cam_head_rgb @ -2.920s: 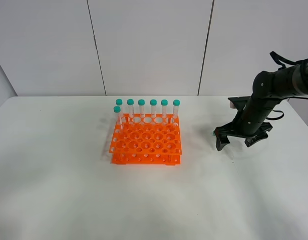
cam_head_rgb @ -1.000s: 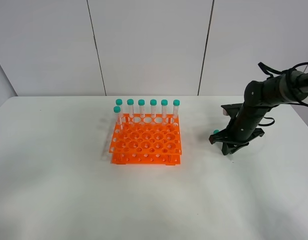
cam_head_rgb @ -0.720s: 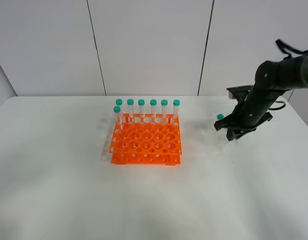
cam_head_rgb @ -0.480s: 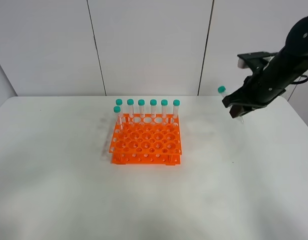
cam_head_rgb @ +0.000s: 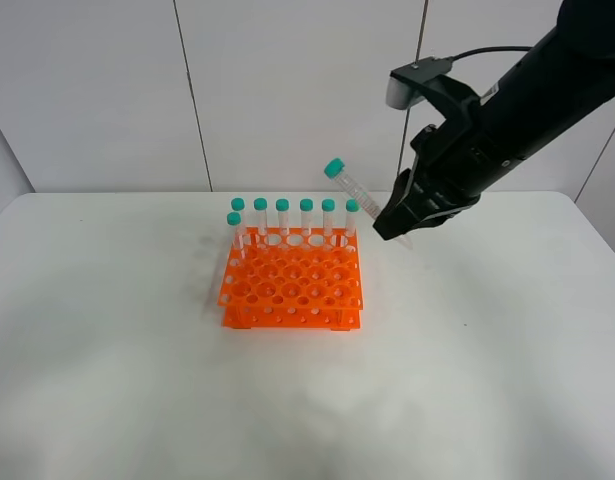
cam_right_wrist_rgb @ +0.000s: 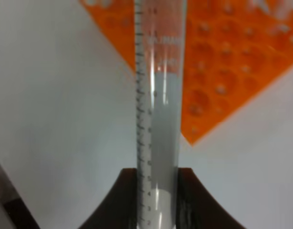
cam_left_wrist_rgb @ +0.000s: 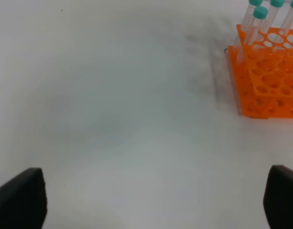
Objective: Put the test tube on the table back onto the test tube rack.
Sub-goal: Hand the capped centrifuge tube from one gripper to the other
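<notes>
My right gripper point(cam_head_rgb: 399, 226) is shut on the test tube point(cam_head_rgb: 353, 191) and holds it in the air, tilted, just right of the rack's back right corner. Its teal cap point(cam_head_rgb: 334, 168) points up and left. The orange test tube rack point(cam_head_rgb: 292, 282) stands on the white table point(cam_head_rgb: 137, 380) with several teal-capped tubes point(cam_head_rgb: 306, 218) upright along its back row and left side. In the right wrist view the clear tube point(cam_right_wrist_rgb: 158, 109) runs between the shut fingers point(cam_right_wrist_rgb: 128, 193), over the rack point(cam_right_wrist_rgb: 222, 62). My left gripper point(cam_left_wrist_rgb: 148, 200) is open and empty, above bare table left of the rack point(cam_left_wrist_rgb: 267, 83).
White wall panels point(cam_head_rgb: 287, 90) stand behind the table's far edge. The left arm is out of the exterior view. The rack's front and middle holes point(cam_head_rgb: 292, 290) hold nothing.
My right gripper closed on the tube lying on the table at the right, lifted it, and carried it up and left towards the rack. The rack and its tubes have not moved.
</notes>
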You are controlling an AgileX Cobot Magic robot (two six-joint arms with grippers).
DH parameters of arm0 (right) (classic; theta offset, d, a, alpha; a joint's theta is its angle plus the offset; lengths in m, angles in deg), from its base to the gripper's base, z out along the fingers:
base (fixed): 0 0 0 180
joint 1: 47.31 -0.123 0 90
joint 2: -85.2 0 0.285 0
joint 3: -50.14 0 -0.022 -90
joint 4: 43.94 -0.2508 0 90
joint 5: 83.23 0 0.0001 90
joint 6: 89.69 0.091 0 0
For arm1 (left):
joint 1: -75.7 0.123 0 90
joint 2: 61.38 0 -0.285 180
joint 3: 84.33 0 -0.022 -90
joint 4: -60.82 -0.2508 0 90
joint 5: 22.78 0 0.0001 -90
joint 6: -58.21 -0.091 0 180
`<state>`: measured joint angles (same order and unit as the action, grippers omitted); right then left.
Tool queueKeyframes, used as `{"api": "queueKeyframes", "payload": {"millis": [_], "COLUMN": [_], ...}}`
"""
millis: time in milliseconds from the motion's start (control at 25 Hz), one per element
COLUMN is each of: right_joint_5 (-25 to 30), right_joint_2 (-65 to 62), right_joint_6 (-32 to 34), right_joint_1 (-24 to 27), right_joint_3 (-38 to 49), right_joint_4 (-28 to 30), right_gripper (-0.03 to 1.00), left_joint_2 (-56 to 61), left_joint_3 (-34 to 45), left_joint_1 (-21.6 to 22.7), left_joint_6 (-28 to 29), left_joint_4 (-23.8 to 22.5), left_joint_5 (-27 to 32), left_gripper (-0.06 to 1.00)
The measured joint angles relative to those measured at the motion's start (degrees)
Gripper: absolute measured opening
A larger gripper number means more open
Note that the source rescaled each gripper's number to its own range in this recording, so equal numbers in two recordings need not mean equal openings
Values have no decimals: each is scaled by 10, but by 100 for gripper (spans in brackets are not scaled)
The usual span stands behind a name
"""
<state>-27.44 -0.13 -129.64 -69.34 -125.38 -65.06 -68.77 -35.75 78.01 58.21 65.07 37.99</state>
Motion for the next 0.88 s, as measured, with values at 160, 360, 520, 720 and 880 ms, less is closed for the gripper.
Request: {"api": "queueKeyframes", "payload": {"millis": [160,360,520,720,880], "right_joint_5": [-25,-39,-44,-54,-56], "right_joint_2": [1,30,61,63,63], "right_joint_6": [-15,-49,-61,-64,-71], "right_joint_1": [-23,-23,-23,-23,-23], "right_joint_3": [0,0,0,0,0], "right_joint_4": [-7,-16,-31,-38,-48], "right_gripper": [2,2,2,2,2], "left_joint_2": [0,0,-42,-204,-354], "left_joint_3": [0,0,-36,-104,-152], "left_joint_1": [0,0,0,0,-1], "left_joint_6": [0,0,0,-43,-117], "left_joint_4": [0,4,39,112,209], "left_joint_5": [0,-3,-47,-120,-170], "left_gripper": [100,100,100,100,100]}}
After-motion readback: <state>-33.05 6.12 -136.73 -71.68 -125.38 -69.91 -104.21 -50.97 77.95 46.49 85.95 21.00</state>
